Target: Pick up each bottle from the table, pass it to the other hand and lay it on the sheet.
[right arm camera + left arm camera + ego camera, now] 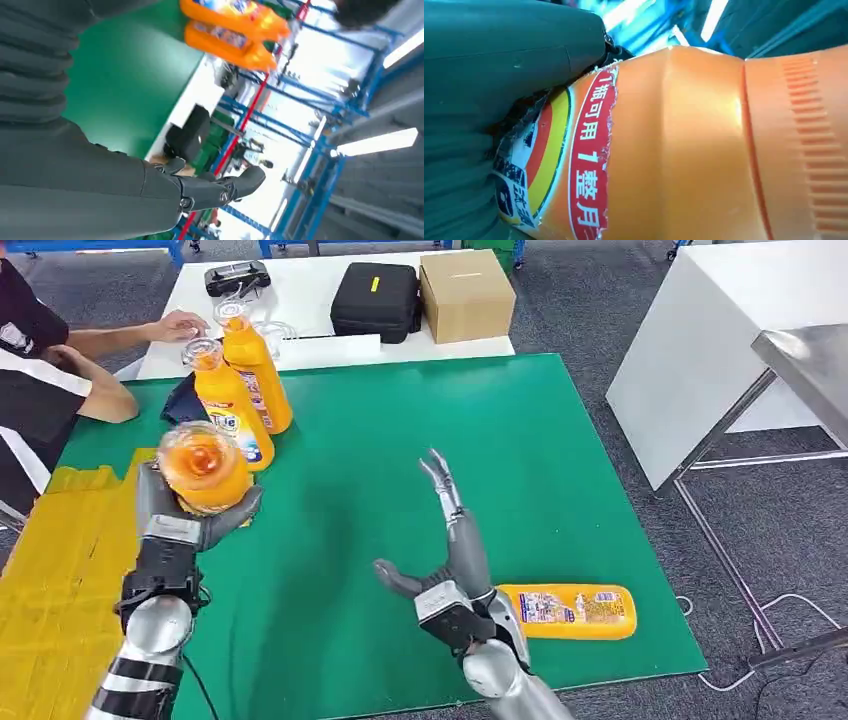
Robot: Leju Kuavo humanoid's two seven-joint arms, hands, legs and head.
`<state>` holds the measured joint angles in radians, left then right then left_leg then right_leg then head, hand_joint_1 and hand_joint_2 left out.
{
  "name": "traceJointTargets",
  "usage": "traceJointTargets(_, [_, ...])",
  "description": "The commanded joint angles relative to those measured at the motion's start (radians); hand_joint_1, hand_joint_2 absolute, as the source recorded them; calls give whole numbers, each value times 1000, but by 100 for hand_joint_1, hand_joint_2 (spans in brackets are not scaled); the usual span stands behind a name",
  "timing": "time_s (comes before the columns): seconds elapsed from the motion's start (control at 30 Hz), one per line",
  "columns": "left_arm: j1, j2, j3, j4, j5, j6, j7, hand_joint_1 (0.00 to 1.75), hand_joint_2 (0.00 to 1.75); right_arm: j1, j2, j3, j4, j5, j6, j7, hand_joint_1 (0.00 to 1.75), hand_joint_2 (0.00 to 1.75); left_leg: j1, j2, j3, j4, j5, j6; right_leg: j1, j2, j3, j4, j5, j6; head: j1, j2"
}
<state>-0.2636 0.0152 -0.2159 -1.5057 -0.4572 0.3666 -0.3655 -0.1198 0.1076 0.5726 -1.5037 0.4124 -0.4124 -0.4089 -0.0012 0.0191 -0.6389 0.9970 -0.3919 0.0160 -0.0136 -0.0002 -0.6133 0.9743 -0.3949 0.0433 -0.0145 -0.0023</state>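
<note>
The green sheet (pixel 400 490) covers most of the table and is where the bottles must end, so one orange bottle (pixel 570 611) already lies on its side at the near right edge. Two more bottles (pixel 240 390) stand upright together at the far left, waiting within reach of the left arm. The left hand (pixel 175 515) holds a third bottle (pixel 205 468) lifted above the sheet, cap toward the camera, its fingers wrapped around the body, probably firmly. The right hand (pixel 450 560) is empty and wide open, palm turned toward the left, which seems ready to receive the bottle
</note>
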Motion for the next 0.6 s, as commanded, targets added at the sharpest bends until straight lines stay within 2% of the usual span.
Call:
traceJointTargets(0.03, [-91,66,-34,170,-196,37,76,175,175,3,-41,-52,-69,-36,31,-7,0,175,1,-3,4,0,-2,-1,1,-1,5,0,-2,-1,0,0])
traceJointTargets(0.1, [-125,99,-54,289,-474,70,195,175,175,4,-58,-81,-106,-155,139,10,0,175,0,-3,4,-1,-1,-1,0,-2,4,-1,-1,-2,0,0])
traceJointTargets(0.17, [-133,98,-45,326,-477,82,181,175,175,6,-62,-97,-115,-163,154,11,0,175,0,-4,4,-1,0,-1,0,-3,4,-1,-1,-2,0,0])
traceJointTargets(0.27, [-160,120,-33,452,-632,93,260,175,175,15,-75,-136,-143,-255,229,20,0,175,1,-3,5,-1,-1,-1,1,-2,6,-1,-1,-2,0,0])
traceJointTargets(0.4, [-202,116,7,628,-623,104,236,175,175,12,-87,-169,-164,-290,265,20,0,175,1,-4,8,0,-2,-2,1,-2,8,-1,-2,-3,0,0])
traceJointTargets(0.47, [-202,116,7,628,-623,104,236,175,175,12,-87,-169,-164,-290,265,20,0,175,0,-2,3,-1,0,-1,0,-1,3,-1,0,-2,0,0])
traceJointTargets(0.6, [-227,119,12,743,-678,118,252,175,175,-5,-100,-157,-159,-307,295,20,0,175,2,-3,6,0,-3,-1,1,-1,7,0,-2,-2,0,0])
